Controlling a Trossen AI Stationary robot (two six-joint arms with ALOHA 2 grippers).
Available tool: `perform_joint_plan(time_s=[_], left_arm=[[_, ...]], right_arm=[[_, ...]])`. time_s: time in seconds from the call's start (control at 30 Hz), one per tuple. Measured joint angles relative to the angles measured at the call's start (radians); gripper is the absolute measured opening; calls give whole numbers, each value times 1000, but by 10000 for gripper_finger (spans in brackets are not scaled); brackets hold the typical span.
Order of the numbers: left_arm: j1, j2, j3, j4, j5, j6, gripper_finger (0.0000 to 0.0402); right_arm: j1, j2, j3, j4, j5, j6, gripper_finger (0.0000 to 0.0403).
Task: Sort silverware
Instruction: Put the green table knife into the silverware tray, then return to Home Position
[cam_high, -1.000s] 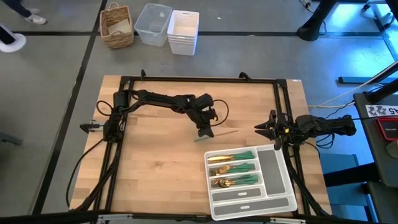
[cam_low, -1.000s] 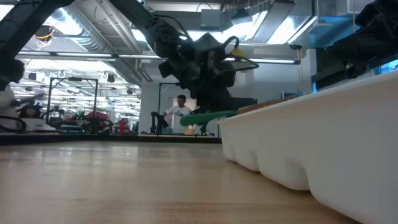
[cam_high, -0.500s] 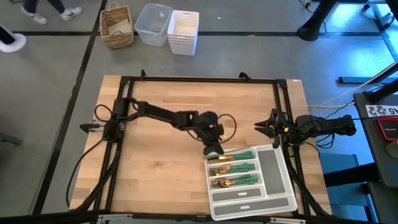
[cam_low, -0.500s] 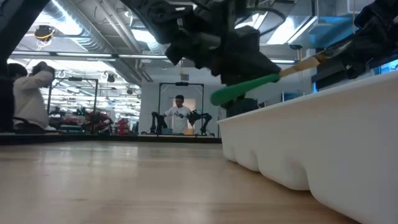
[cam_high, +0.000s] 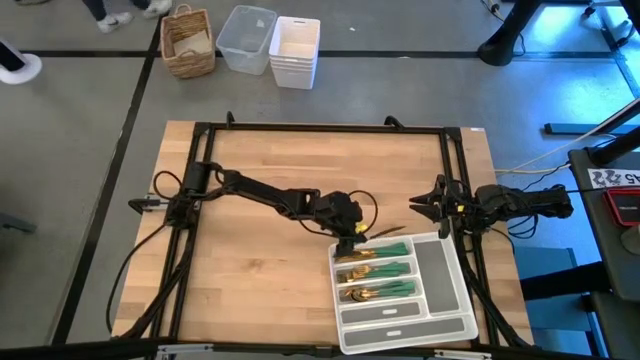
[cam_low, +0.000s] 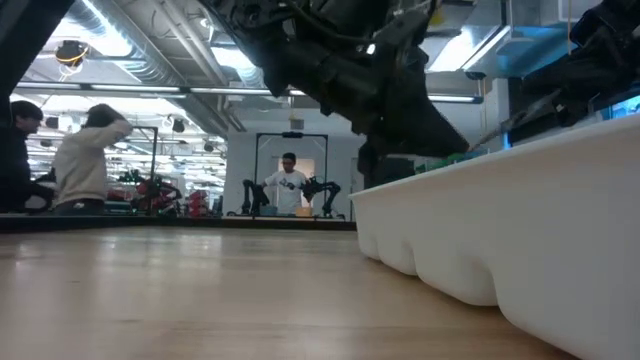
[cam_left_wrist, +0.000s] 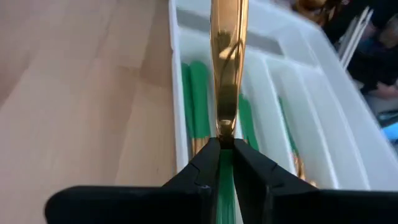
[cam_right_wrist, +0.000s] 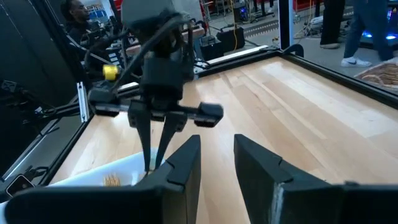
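A white compartmented tray (cam_high: 452, 290) sits at the table's near right, and silverware with gold heads and green handles (cam_high: 378, 271) lies in three of its long compartments. My left gripper (cam_high: 357, 237) hangs over the tray's far left corner, shut on one more piece (cam_high: 388, 233). That piece has a long flat gold head (cam_left_wrist: 228, 56), which reaches out over the tray (cam_left_wrist: 323, 93). My right gripper (cam_high: 420, 207) waits open at the table's right edge, just beyond the tray, with nothing between its fingers (cam_right_wrist: 186, 165). My left gripper pinches the piece between its two fingertips (cam_left_wrist: 208, 158), right where the gold head meets the green handle (cam_left_wrist: 226, 132). It comes slanting down from the table's left. The gold head sticks out ahead of the fingers and the green handle (cam_left_wrist: 225, 180) runs back between them. Whether the piece touches the tray, I cannot tell.
A black frame (cam_high: 320, 128) runs round the wooden table top. On the floor past the far edge stand a wicker basket (cam_high: 188, 42), a clear bin (cam_high: 247, 38) and a white stack (cam_high: 295, 50). The tray's wall (cam_low: 520, 220) fills the low view's right; people (cam_low: 85, 165) stand far behind.
My left gripper has carried the piece from the middle of the table toward the right and near edges, and now stands over the tray's far left corner. It has turned on the way, so the piece now points across the tray. It has stayed shut.
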Motion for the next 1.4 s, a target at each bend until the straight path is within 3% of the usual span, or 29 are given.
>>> perform_joint_plan(time_s=[0.4,0.63,0.83,0.97,1.13,1.27,1.4], left_arm=[[-35,70,-1,14,-7,76,34],[-35,70,-1,11,-22,96,88],[-25,46,-2,-27,1,1,122],[-3,-44,-3,-118,96,38,125],[-4,-250,-63,-120,88,142,125],[-17,-487,-193,-115,-12,200,125],[-45,-752,-402,-107,-219,214,125]], right_arm=[[0,0,0,-23,0,3,98],[0,0,0,-24,0,5,98],[0,0,0,-25,-1,5,98],[0,0,0,-30,-1,5,98],[0,0,0,-52,-3,5,98],[0,0,0,-64,-12,5,98],[0,0,0,-69,-12,5,98]])
